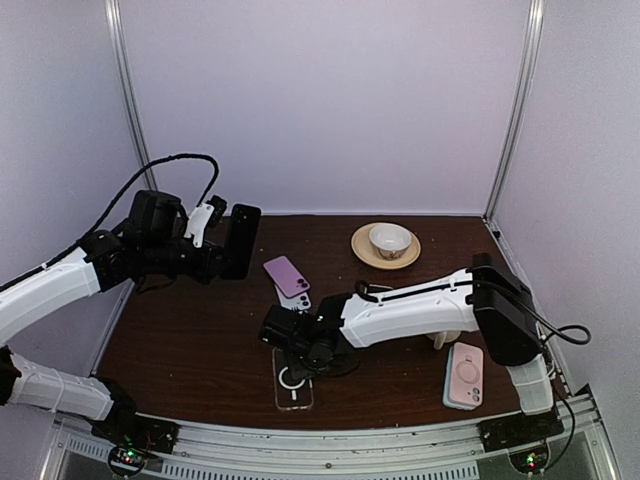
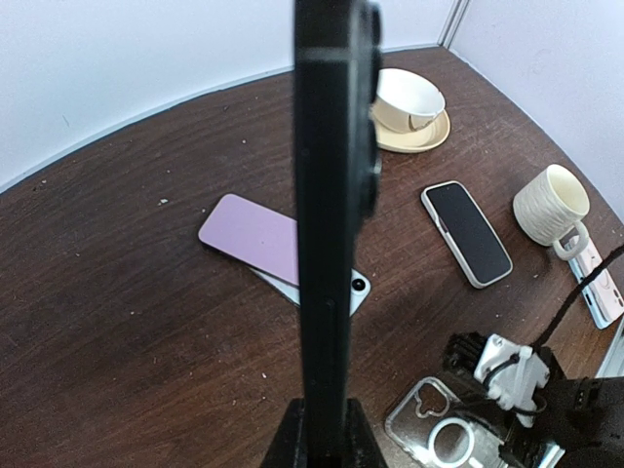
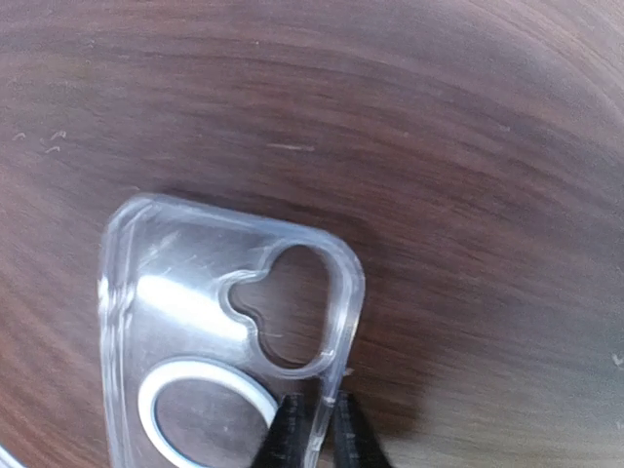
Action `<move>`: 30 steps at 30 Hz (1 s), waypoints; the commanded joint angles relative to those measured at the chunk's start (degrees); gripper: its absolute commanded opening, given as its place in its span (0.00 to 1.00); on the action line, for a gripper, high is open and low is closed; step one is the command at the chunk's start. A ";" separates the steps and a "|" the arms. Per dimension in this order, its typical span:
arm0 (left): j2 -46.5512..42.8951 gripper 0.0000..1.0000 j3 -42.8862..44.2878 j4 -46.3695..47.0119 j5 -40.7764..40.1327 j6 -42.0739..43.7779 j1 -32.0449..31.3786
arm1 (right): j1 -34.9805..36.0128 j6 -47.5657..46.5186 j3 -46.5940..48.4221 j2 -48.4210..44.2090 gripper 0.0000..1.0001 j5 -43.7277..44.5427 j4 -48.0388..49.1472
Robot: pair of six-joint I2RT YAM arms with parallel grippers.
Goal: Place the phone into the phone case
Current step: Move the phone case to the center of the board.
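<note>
Two arms, one job: my left pincer [image 2: 322, 444] is closed tight on the lower end of the black phone [image 2: 327, 195]. It holds the phone upright and edge-on in the air, well to the left of the clear phone case [image 3: 175, 283] and beyond it. Phone and case are well apart and nothing joins them.

The one clear phone case lies flat on the brown table [image 1: 180, 340], with its camera cut-out and white ring showing. My right pincer [image 3: 314, 434] is shut on the case's side wall just beside the cut-out, a finger on each side of the rim.

By count, three more phones lie on the table. A purple phone [image 2: 252, 234], just beyond the case, rests across a white phone [image 2: 351, 288]. A dark-screened phone [image 2: 466, 232] in a pale shell lies beyond the case and to its right. A fifth flat item, pink-backed [image 1: 463, 375] with a ring on it, sits well to the right of the case; I cannot tell whether it is a phone or only a shell.

One cup [image 1: 389, 238] stands on one saucer [image 1: 408, 258], farther beyond the case and to its right. One ribbed mug [image 2: 551, 203] stands to the right of the case, between it and the pink item.
</note>
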 commanded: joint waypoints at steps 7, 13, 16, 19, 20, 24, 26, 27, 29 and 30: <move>-0.84 0.00 0.32 4.97 5.59 0.93 0.48 | -4.82 2.66 -18.84 -14.58 0.03 7.03 -3.95; -0.98 0.00 -0.96 10.10 18.54 1.50 0.21 | -8.13 -0.70 -28.70 -19.25 0.12 -1.17 10.96; -1.76 0.00 -1.31 11.42 21.76 3.38 -0.75 | -8.47 -3.45 -28.14 -22.97 0.38 0.15 9.05; -2.59 0.00 -1.69 12.58 24.82 5.23 -2.13 | -8.61 -8.35 -24.99 -28.04 0.56 2.95 2.75; -2.81 0.00 -1.84 13.39 25.78 4.89 -2.41 | -8.64 -10.42 -24.02 -29.88 0.60 3.63 1.14; -3.80 0.00 -0.86 14.57 18.26 0.87 -4.51 | -8.28 -15.49 -22.41 -38.97 0.76 3.48 2.39; -4.92 0.00 -0.64 15.34 12.96 0.64 -6.65 | -7.54 -17.37 -21.22 -41.91 0.85 2.80 7.74; -5.45 0.00 -0.76 16.37 11.44 0.53 -7.62 | -6.61 -18.98 -19.85 -42.46 0.94 2.59 10.12; -6.78 0.00 -1.17 18.47 10.11 -0.96 -8.91 | -4.52 -23.79 -15.43 -41.68 0.99 0.95 14.29; -7.33 0.00 -1.50 19.77 10.37 -2.15 -9.15 | -3.49 -26.36 -12.74 -40.83 1.00 -0.31 16.20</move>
